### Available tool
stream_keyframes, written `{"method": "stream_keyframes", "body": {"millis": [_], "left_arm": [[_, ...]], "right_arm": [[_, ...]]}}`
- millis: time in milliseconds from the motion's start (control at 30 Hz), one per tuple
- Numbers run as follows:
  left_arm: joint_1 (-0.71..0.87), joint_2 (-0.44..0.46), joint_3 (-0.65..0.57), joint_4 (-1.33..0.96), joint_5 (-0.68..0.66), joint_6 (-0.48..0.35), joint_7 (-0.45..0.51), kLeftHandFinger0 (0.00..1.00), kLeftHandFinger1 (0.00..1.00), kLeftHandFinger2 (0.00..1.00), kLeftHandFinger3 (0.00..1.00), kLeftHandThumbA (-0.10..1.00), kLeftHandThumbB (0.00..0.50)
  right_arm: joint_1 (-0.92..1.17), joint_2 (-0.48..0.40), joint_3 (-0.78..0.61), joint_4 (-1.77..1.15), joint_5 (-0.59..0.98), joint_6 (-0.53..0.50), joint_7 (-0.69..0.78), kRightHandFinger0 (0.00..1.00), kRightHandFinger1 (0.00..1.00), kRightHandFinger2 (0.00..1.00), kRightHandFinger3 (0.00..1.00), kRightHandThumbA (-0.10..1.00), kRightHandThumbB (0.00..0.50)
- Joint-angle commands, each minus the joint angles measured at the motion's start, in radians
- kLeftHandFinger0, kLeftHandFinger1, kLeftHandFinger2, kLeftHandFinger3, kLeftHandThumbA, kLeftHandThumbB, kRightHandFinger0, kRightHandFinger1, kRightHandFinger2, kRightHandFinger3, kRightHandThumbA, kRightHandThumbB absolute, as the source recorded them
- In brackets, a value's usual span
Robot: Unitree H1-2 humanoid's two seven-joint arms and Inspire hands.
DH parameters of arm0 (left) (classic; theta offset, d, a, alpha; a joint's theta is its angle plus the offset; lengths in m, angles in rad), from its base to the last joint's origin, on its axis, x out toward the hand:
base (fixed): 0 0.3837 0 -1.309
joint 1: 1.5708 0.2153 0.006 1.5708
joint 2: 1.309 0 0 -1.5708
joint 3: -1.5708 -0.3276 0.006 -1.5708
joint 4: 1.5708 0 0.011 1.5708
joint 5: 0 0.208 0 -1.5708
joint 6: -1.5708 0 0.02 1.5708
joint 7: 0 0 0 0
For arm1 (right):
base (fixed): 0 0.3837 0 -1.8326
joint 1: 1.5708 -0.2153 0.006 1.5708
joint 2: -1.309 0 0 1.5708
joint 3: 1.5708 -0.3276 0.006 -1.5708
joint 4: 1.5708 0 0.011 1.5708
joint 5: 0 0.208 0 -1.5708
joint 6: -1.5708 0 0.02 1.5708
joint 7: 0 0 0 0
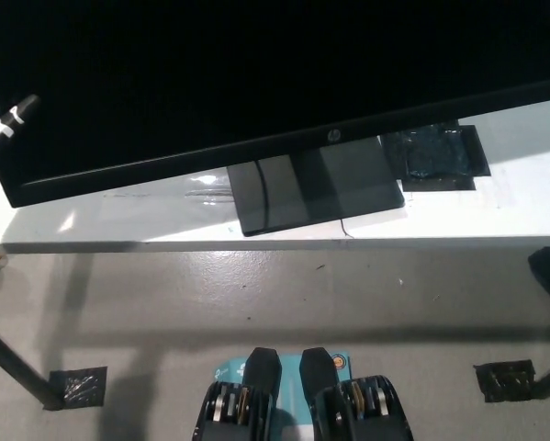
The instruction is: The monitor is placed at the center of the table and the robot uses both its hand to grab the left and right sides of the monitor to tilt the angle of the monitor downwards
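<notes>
Grey floor shows under my white table [118,220]. On it the monitor [256,83] stands mid-table, base [311,188] near the front edge. My left hand [4,119] meets its left edge; grip unclear to me. Black patch [435,156] lies right.

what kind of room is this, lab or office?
Probably a lab or workshop: bare concrete floor with black tape patches at the table legs, and one monitor on a plain white table.
</notes>
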State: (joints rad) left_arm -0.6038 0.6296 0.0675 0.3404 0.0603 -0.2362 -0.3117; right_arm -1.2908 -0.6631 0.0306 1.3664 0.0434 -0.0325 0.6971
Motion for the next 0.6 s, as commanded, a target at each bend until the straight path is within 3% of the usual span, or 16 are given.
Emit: {"method": "stream_keyframes", "body": {"millis": [0,100,200,333,467,567], "left_arm": [[-0.045,0.035,-0.003,-0.032,-0.009,0.036,-0.023,1.00,1.00,1.00,1.00,0.72,0.424],[-0.053,0.035,-0.008,-0.042,-0.013,0.068,-0.033,1.00,1.00,1.00,1.00,0.70,0.453],[-0.061,0.034,-0.007,-0.039,-0.041,0.077,-0.052,1.00,1.00,1.00,1.00,0.64,0.435],[-0.098,0.051,-0.051,-0.031,0.043,0.108,-0.037,1.00,1.00,1.00,1.00,0.69,0.464],[-0.168,0.060,-0.092,0.083,0.086,0.037,-0.026,1.00,1.00,1.00,1.00,0.65,0.480],[-0.243,0.084,-0.172,0.223,0.217,-0.050,0.034,1.00,1.00,1.00,1.00,0.68,0.500]], "right_arm": [[-0.100,-0.020,-0.009,-0.040,0.001,-0.079,-0.005,1.00,1.00,1.00,1.00,0.64,0.495],[-0.107,-0.016,-0.003,-0.035,-0.009,-0.087,0.014,1.00,1.00,1.00,1.00,0.59,0.500],[-0.114,-0.006,0.004,-0.029,-0.019,-0.084,0.017,1.00,1.00,1.00,1.00,0.55,0.500],[-0.123,0.013,0.111,-0.033,-0.133,-0.148,-0.036,1.00,1.00,1.00,1.00,0.52,0.490],[-0.124,0.029,0.229,-0.030,-0.237,-0.197,-0.171,1.00,1.00,1.00,1.00,0.55,0.500],[-0.125,0.054,0.336,-0.022,-0.334,-0.245,-0.321,1.00,1.00,1.00,1.00,0.61,0.500]]}}
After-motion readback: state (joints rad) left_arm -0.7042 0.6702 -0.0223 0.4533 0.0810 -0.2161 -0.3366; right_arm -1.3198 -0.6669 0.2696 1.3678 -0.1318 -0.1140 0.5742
